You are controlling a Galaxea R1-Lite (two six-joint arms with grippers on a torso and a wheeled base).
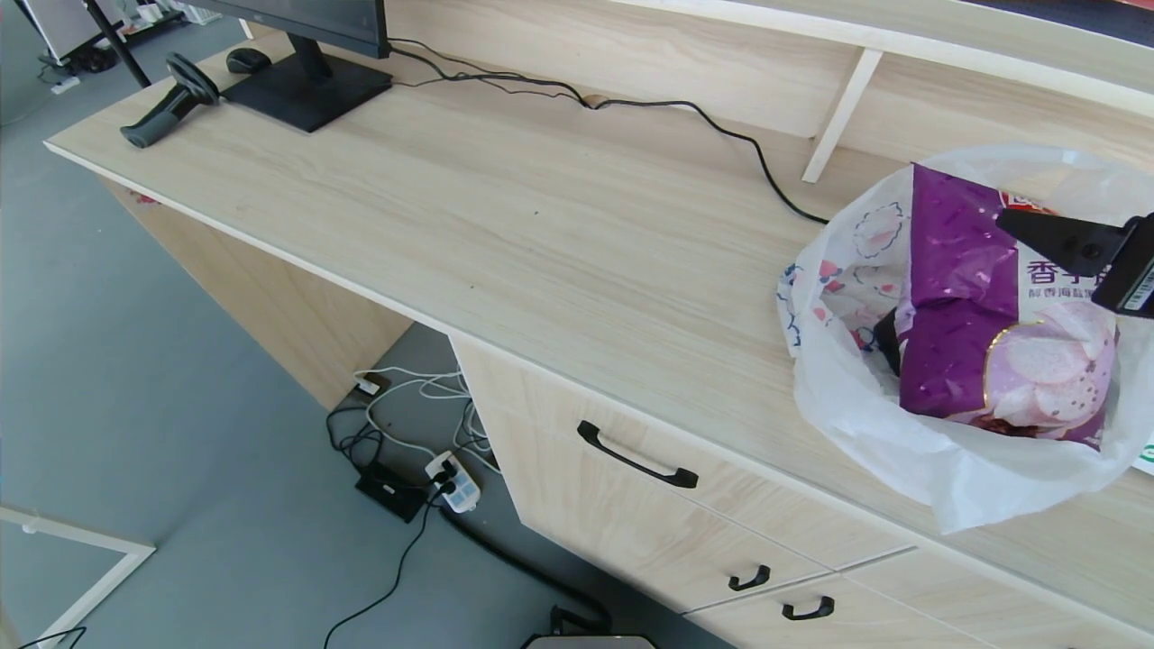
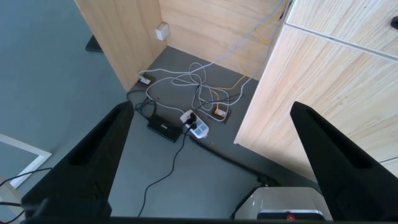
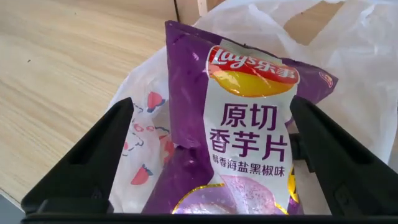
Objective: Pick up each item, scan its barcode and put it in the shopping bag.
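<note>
A purple chips bag (image 1: 965, 306) stands upright inside the white plastic shopping bag (image 1: 938, 469) at the right end of the wooden counter. My right gripper (image 1: 1073, 243) hovers just above it, open. In the right wrist view the fingers (image 3: 93, 168) stand wide on either side of the chips bag (image 3: 249, 143), with the shopping bag's rim (image 3: 360, 56) around it. A handheld barcode scanner (image 1: 167, 104) lies at the counter's far left corner. My left gripper (image 2: 211, 162) is open and holds nothing, off the counter above the floor.
A dark item (image 1: 888, 338) sits in the shopping bag beside the chips. A monitor stand (image 1: 306, 86), a mouse (image 1: 248, 60) and a black cable (image 1: 721, 131) are at the back. Power strip and cables (image 2: 193, 124) lie on the floor.
</note>
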